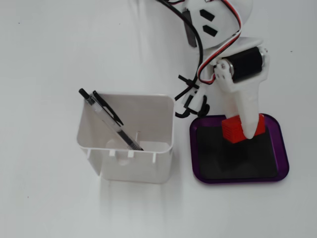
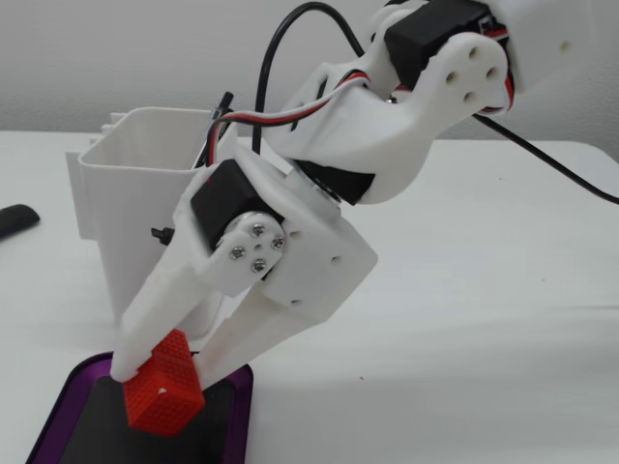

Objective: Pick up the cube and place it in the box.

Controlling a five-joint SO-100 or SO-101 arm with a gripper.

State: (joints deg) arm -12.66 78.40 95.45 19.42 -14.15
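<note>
Your white two-finger gripper [image 2: 160, 372] had fingers clamped on small red studded cube [image 2: 162, 394]; cube hung above black floor of shallow purple tray [image 1: 283, 148]; tall white plastic container [image 1: 148, 168], black pen [image 1: 106, 119] inside, stood just left in a fixed view.

A plain white table [image 1: 44, 59] is seen in both fixed views. Directly on it, a white square-walled plastic container [image 1: 133, 168] is set at the left of a fixed view, and just beside it, slightly apart, a shallow purple box [image 1: 283, 153] with a black floor is laid flat.
</note>
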